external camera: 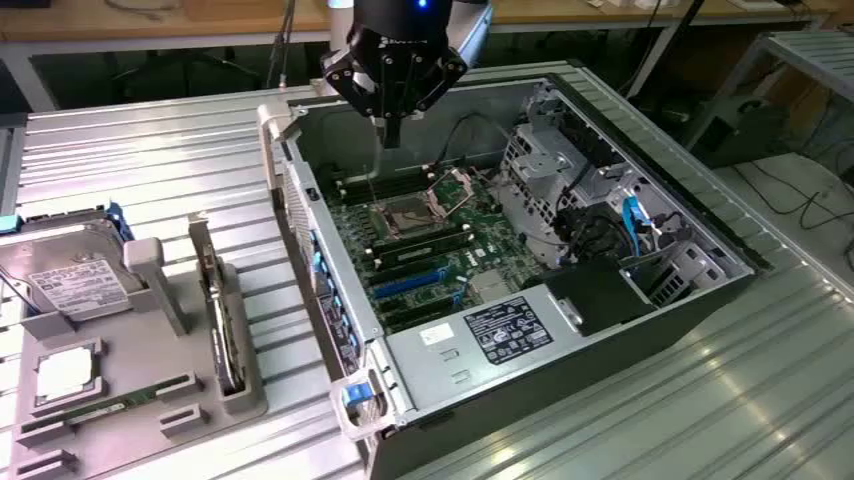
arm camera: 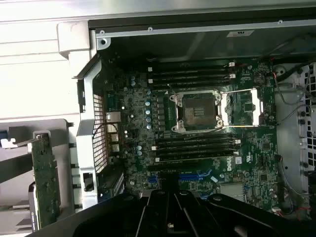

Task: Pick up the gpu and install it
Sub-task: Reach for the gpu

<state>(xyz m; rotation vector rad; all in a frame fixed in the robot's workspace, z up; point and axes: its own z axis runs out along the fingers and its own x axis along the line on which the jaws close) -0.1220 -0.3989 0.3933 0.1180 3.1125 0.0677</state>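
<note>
GPU (external camera: 220,320) stands on its edge in a narrow slot of the gray holder (external camera: 160,300), at the exterior view's left, well apart from the claw (external camera: 388,140). The claw hangs over the far end of the open computer case (external camera: 694,250), its fingers pressed together and holding nothing. I think the danger is in the slot: its walls stand close to the card, so a grip that is not centred could tilt the card and jam it, or press on the fan. Inside the case, loose cables lie near the motherboard (external camera: 441,250) and might catch the card. I count one GPU, one hard drive (external camera: 74,280), one thin RAM stick (external camera: 100,408), one case and one claw, all on or over the ribbed metal bench (external camera: 134,160).
</note>
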